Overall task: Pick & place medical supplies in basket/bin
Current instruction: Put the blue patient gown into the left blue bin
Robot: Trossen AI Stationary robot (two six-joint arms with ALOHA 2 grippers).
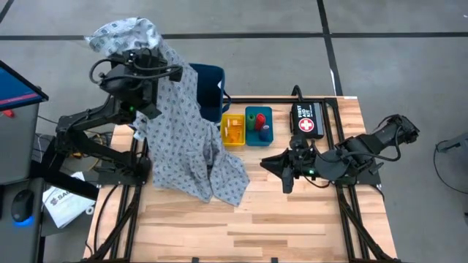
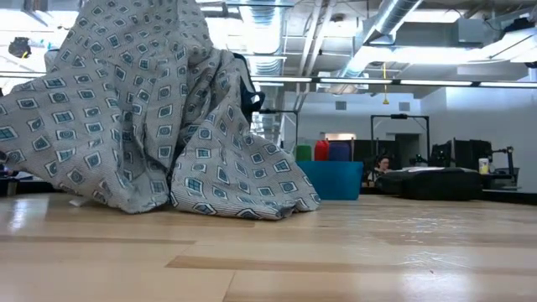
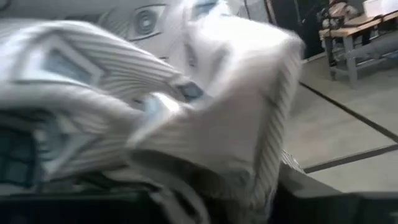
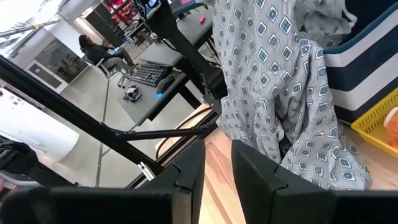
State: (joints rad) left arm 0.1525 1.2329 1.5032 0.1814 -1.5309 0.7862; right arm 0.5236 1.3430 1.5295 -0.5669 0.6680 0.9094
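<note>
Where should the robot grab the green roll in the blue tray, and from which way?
Probably by its top end, coming straight down from above. The green roll stands upright in the teal-blue tray, with the red roll and blue roll close beside it, so only its top is free. The right gripper waits nearest, high over the table.

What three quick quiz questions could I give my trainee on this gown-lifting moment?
1. True or false: the left tool holds the gown raised, its lower end trailing on the table.
2. Which small tray holds the green, red and blue rolls? A) yellow tray B) teal tray
3. Fill in: the right tool sits high above the table, just in front of the black ____.

Key: 1 true; 2 B; 3 pouch.
</note>
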